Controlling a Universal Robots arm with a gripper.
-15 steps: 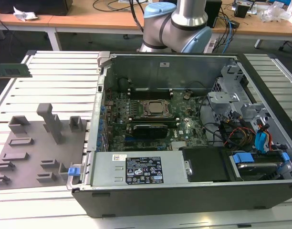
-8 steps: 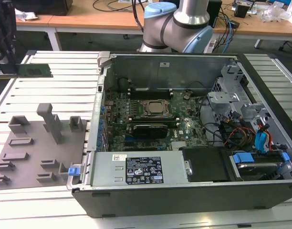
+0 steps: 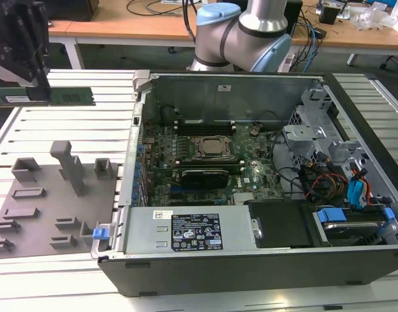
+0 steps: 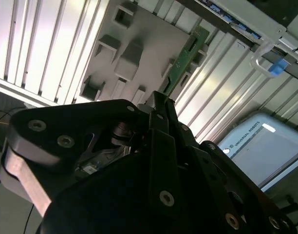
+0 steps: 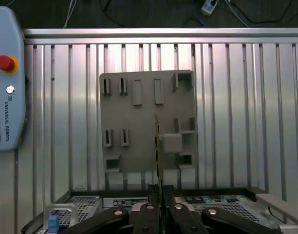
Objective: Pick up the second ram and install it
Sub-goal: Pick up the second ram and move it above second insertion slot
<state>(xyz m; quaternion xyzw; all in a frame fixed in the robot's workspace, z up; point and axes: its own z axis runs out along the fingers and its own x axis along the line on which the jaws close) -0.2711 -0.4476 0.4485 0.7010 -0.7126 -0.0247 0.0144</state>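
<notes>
**Work surface and setting.** We see a slatted aluminium table (image 3: 62, 130) carrying an open computer case (image 3: 251, 273). Just beside the case, at the exterior view's left, lies a grey holder plate (image 3: 88, 205) with raised pockets. Wooden desks (image 3: 121, 26) strewn with cables stand behind, and the arm (image 3: 238, 32) rises beyond the case's far wall. In the first wrist view a teach pendant (image 5: 10, 112) rests on the slats, apart from the plate.

**End effector.** The gripper (image 3: 38, 84) hangs at the exterior view's upper left, its fingers clamped on the second ram (image 3: 56, 97). We see the green strip held level, lifted well clear of the holder plate. In the first wrist view the strip (image 5: 158, 141) appears edge-on as a thin line over the plate, gripped near its middle. In the second wrist view it (image 4: 185, 61) juts out from between the fingers towards the plate.

**Edges and clearance.** Open air lies between the strip's nearer end and the case's side wall (image 3: 135, 136), the nearest case edge. Inside, the motherboard (image 3: 251, 172) lies flat on the case floor. A square silver processor socket (image 3: 212, 148) sits at its middle, long memory slots (image 3: 205, 123) on the socket's far side, and a wide black block (image 3: 202, 177) on its near side. At the exterior view's right, a metal drive cage (image 3: 316, 123) and a cable bundle (image 3: 322, 182) crowd the case.
</notes>
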